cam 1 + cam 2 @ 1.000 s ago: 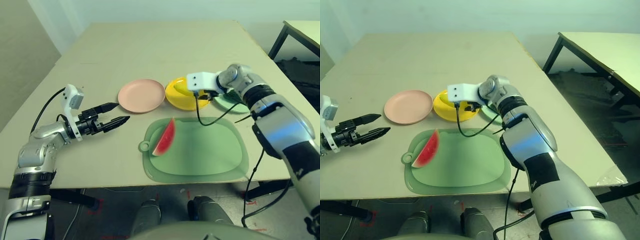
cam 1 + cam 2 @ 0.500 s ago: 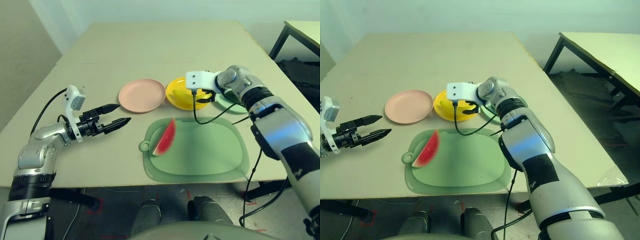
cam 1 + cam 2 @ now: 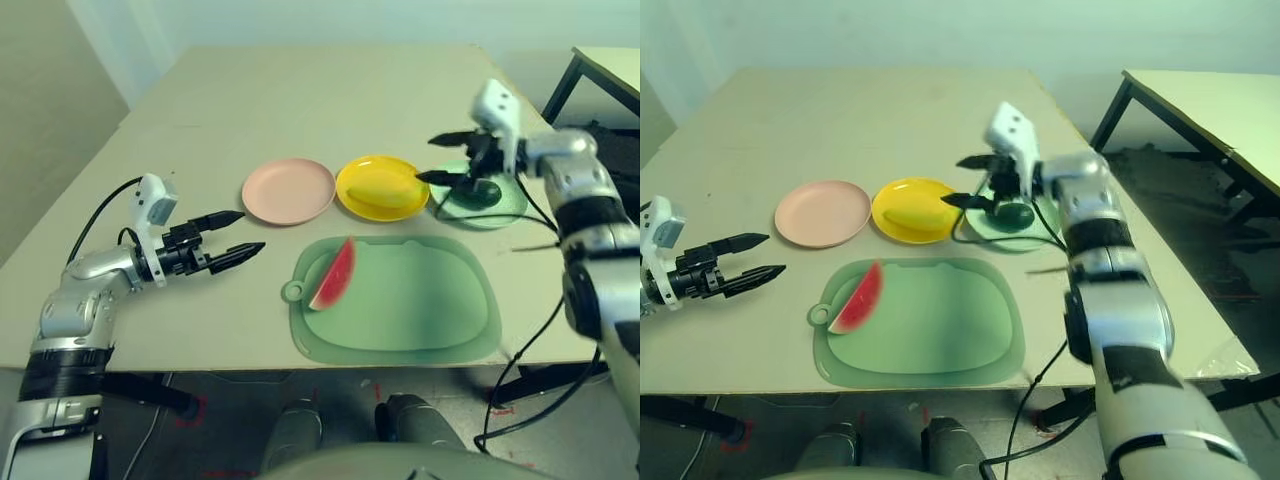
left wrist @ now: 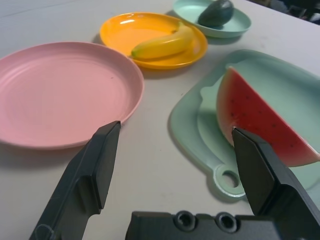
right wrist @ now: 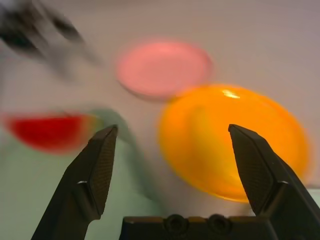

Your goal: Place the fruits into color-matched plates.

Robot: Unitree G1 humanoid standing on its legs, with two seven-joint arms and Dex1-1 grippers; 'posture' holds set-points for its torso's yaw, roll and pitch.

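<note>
Near the middle of the beige desk (image 3: 300, 110), three round shallow plates of smooth plastic stand in a row going from left to right. The pale pink plate (image 3: 288, 190) is bare. The yellow plate (image 3: 382, 187) carries the curved yellow toy banana (image 3: 383, 187), whose long axis lies along the row. The mint green plate (image 3: 483, 200), closest to the right edge, holds the small dark green avocado (image 4: 216, 12), rounded and matte.

Toward the front edge lies a large green mat (image 3: 400, 298) with rounded corners and a ring handle. On its left part rests the red watermelon wedge (image 3: 334, 275) with green rind, its long axis running from the front edge toward the plates.

The left gripper (image 3: 242, 232) hovers left of the mat, fingers spread apart and empty. The right gripper (image 3: 439, 157) hangs over the green plate, also wide apart, holding nothing.
</note>
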